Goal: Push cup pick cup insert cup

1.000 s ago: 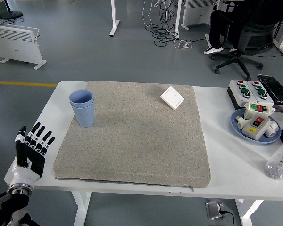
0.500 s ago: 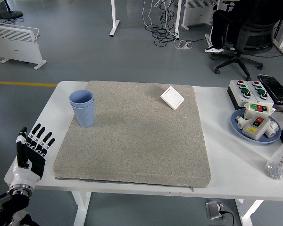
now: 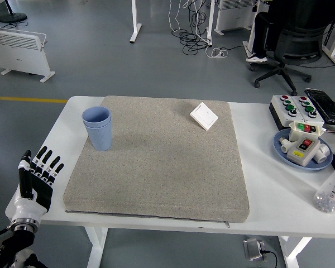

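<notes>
I see the pale blue plastic nested cups upright on the grey mat's far left; probably light, thin-walled, tippable; I'd grip mid-wall; left hand near-left, fingers extended, empty.

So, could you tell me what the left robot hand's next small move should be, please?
Probably none: the blue cups already stand nested upright on the grey mat, and the left robot hand rests open at the table's near-left corner.
</notes>
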`<state>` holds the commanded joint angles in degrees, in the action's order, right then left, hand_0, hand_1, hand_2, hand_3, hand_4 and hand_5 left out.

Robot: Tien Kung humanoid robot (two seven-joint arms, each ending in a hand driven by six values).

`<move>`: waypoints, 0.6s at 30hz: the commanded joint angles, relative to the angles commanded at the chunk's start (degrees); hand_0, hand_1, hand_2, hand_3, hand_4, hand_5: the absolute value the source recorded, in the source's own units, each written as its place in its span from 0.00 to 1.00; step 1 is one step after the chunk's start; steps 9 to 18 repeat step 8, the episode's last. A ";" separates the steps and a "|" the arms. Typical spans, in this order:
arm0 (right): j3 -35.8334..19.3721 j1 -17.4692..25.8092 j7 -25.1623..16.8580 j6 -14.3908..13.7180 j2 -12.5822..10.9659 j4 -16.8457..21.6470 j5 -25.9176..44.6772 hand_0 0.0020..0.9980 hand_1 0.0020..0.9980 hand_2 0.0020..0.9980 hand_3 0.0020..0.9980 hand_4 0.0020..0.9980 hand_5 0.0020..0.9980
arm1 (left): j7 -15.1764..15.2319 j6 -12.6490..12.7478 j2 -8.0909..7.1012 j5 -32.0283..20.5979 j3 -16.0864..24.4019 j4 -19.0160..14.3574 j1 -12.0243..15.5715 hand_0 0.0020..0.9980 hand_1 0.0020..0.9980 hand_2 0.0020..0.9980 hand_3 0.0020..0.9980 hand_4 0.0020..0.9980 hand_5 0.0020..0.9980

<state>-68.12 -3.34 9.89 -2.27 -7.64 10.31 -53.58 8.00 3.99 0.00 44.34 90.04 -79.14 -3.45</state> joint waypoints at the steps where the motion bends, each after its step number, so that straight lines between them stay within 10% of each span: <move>1: 0.05 -0.02 -0.03 0.01 0.00 0.00 0.10 0.75 0.62 0.63 0.56 0.07 0.44 | -0.01 0.02 0.00 0.03 0.05 0.06 -0.06 0.85 0.87 0.96 0.90 0.61 1.00; 18: 0.28 -0.23 -0.19 0.06 -0.03 0.00 0.43 0.75 0.62 0.63 0.56 0.07 0.44 | 0.02 0.07 0.00 0.05 0.01 0.22 -0.35 0.85 0.87 0.96 0.90 0.61 1.00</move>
